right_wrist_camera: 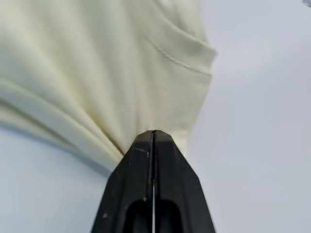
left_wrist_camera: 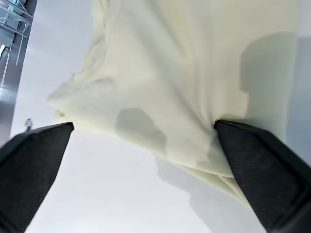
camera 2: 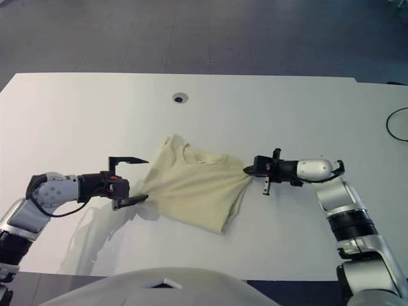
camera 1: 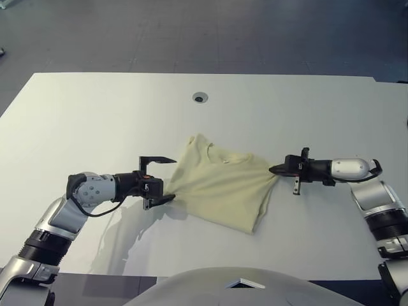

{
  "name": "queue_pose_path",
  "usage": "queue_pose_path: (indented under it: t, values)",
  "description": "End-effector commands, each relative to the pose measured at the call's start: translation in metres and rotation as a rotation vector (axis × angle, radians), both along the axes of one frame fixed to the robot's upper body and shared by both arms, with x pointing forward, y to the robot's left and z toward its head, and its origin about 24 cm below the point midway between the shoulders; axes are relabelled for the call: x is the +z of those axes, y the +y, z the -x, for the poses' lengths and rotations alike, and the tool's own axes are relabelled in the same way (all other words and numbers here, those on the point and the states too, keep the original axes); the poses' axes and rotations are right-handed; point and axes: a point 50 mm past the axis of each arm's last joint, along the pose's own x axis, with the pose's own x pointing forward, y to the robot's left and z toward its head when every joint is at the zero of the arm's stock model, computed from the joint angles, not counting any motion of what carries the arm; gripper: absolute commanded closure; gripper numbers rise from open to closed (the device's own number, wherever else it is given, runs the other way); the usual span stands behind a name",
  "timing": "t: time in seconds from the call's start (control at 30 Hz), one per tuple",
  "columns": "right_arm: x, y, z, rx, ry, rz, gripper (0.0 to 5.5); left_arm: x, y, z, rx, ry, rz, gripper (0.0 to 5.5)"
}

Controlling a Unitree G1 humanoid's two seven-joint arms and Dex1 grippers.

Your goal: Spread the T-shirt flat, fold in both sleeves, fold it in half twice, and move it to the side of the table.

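Observation:
A pale yellow T-shirt [camera 1: 220, 185] lies crumpled in the middle of the white table [camera 1: 95, 115], its collar toward the far side. My left gripper [camera 1: 174, 179] is open at the shirt's left edge. One finger [left_wrist_camera: 262, 165] touches the cloth while the other finger [left_wrist_camera: 34, 160] stands off it. My right gripper [camera 1: 274, 169] is shut on a bunched fold at the shirt's right edge, and the fabric [right_wrist_camera: 97, 73] fans out from the pinched tips [right_wrist_camera: 154, 133]. The shirt is pulled taut toward that side.
A small round grommet hole [camera 1: 200, 97] sits in the table behind the shirt. A dark cable loop [camera 2: 398, 124] lies at the table's far right edge. Bare tabletop spreads on all sides of the shirt.

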Motion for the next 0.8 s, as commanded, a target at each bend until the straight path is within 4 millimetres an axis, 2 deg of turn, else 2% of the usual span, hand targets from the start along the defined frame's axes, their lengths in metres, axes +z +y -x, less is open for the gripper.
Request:
queue_pose_path:
  t: [0.03, 0.2, 0.43, 0.7, 0.8]
  values:
    - [-0.006, -0.001, 0.033, 0.104, 0.126, 0.097, 5.5, -0.021, 0.011, -0.016, -0.025, 0.009, -0.218, 0.11]
    - [0.001, 0.011, 0.055, 0.206, 0.173, 0.105, 5.5, -0.021, -0.002, -0.036, -0.173, -0.141, -0.229, 0.11]
    - [0.013, 0.041, 0.083, 0.317, 0.222, 0.009, 5.5, -0.019, -0.02, -0.054, -0.476, -0.347, -0.332, 0.11]
    - [0.013, 0.07, 0.096, 0.355, 0.27, -0.117, 5.5, -0.009, -0.047, -0.072, -0.668, -0.631, -0.294, 0.11]
    - [0.014, 0.074, 0.097, 0.352, 0.273, -0.134, 5.5, -0.008, -0.05, -0.076, -0.695, -0.706, -0.272, 0.11]
